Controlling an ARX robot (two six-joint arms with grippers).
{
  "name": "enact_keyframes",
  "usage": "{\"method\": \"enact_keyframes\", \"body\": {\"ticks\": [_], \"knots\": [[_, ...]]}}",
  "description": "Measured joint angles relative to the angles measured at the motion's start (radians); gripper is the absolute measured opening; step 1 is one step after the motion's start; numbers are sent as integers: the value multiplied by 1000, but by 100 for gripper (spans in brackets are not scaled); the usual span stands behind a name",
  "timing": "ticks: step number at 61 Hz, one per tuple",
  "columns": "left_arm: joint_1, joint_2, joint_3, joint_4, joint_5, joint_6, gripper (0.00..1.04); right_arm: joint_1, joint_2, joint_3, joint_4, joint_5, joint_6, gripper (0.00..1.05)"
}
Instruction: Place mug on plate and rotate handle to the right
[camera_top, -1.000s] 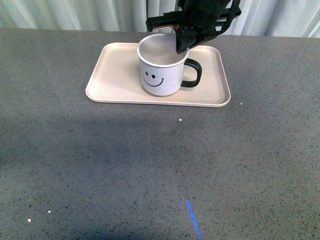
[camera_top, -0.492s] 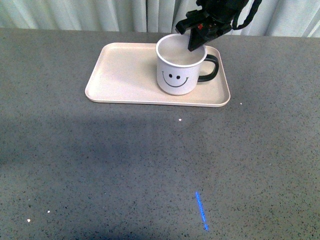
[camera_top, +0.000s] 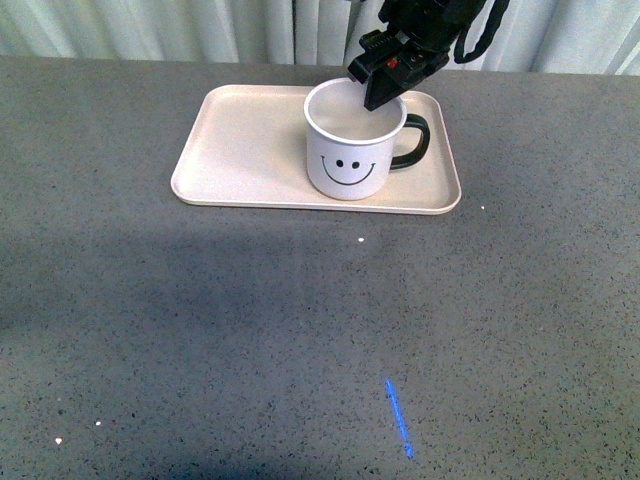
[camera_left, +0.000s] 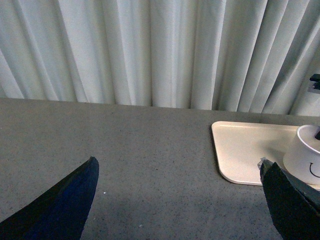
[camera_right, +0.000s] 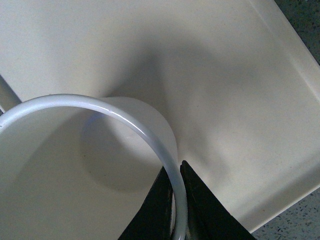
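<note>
mug (camera_top: 350, 160) likely rigid, glossy, chippable | right gripper (camera_top: 380, 95) pinches its far rim, sound hold | left gripper (camera_left: 177, 170) spread, empty

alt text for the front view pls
A white smiley mug stands on the right half of a beige plate on a grey table, black handle pointing right. The right gripper pinches its far rim from above.

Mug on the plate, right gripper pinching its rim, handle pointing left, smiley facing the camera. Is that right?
Not quite: the handle points right, not left, as the front view shows. The rest holds: the mug is on the plate, the right gripper pinches its rim, and the smiley faces the camera.
</note>
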Motion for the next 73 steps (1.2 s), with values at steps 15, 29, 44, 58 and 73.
{"method": "enact_keyframes", "body": {"ticks": [15, 29, 44, 58, 73], "knots": [[0, 0, 0, 0, 0, 0, 95, 1, 3, 10, -13, 5, -46, 43], [0, 0, 0, 0, 0, 0, 95, -2, -45, -10, 88, -47, -43, 77], [0, 0, 0, 0, 0, 0, 95, -5, -274, -164, 189, -150, 19, 95], [0, 0, 0, 0, -1, 0, 95, -14, -519, -909, 1346, 340, 425, 59], [0, 0, 0, 0, 0, 0, 95, -76, -802, -1419, 1750, 308, 525, 15]]}}
